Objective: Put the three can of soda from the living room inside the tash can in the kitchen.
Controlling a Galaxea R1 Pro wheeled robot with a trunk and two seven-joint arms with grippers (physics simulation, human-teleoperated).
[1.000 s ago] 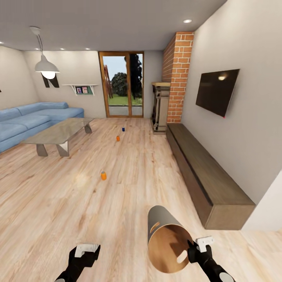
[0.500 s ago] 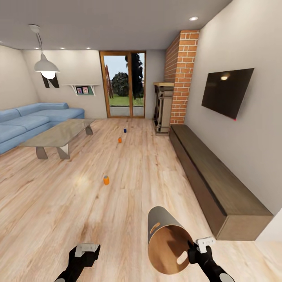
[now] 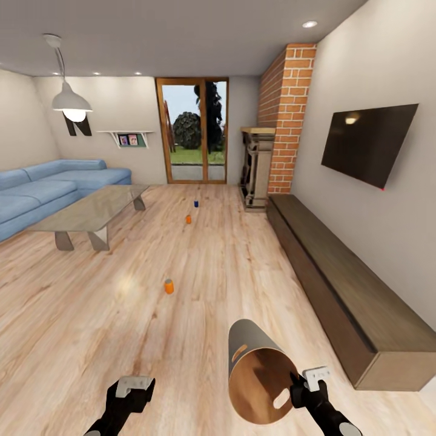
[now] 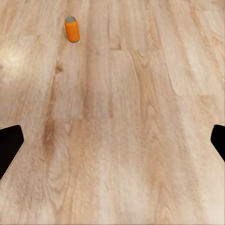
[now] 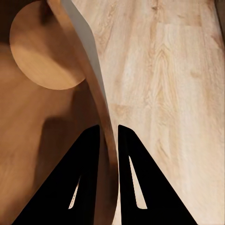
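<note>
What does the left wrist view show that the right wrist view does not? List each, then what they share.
Left wrist view: an orange soda can standing upright on the floor, and the left gripper with its dark fingertips spread wide, holding nothing.
Right wrist view: the right gripper pinching the trash can's wall, with its brown inside and round bottom.
Both: the wood plank floor.

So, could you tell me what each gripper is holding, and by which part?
The right gripper pinches the trash can by its rim wall; the left gripper holds nothing.
</note>
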